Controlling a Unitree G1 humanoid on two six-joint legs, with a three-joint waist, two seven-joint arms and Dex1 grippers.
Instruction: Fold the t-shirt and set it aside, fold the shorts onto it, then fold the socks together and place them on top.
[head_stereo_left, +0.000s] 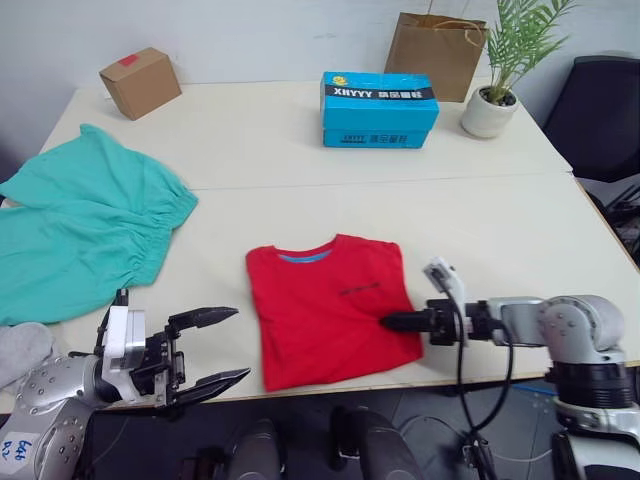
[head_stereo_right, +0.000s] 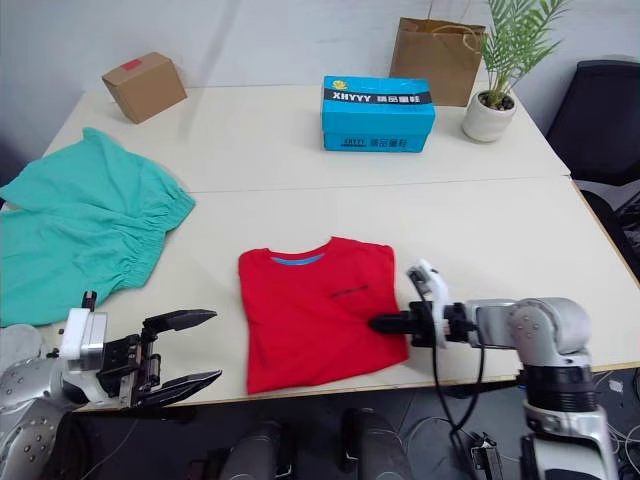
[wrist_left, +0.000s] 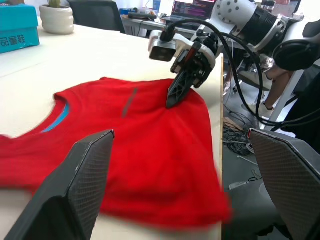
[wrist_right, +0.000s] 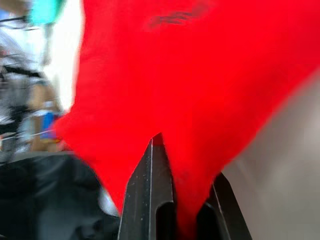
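Centrally, near the desk's (head_stereo_left: 300, 215) front edge, the t-shirt (head_stereo_left: 325, 305) is laid folded. Its right edge is pinched by the right tool (head_stereo_left: 392, 322), pressed together on the cloth. The left tool (head_stereo_left: 220, 348) is held spread wide, empty, over the table just inside the front edge. The shorts (head_stereo_left: 85, 230) are spread at far left.

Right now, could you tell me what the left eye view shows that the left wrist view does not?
The left eye view alone takes in the shorts, a cardboard box and a brown paper bag. The left wrist view alone shows a desk with a screen behind the table. Both share the t-shirt, the right claw shut on its edge, and the open left claw.
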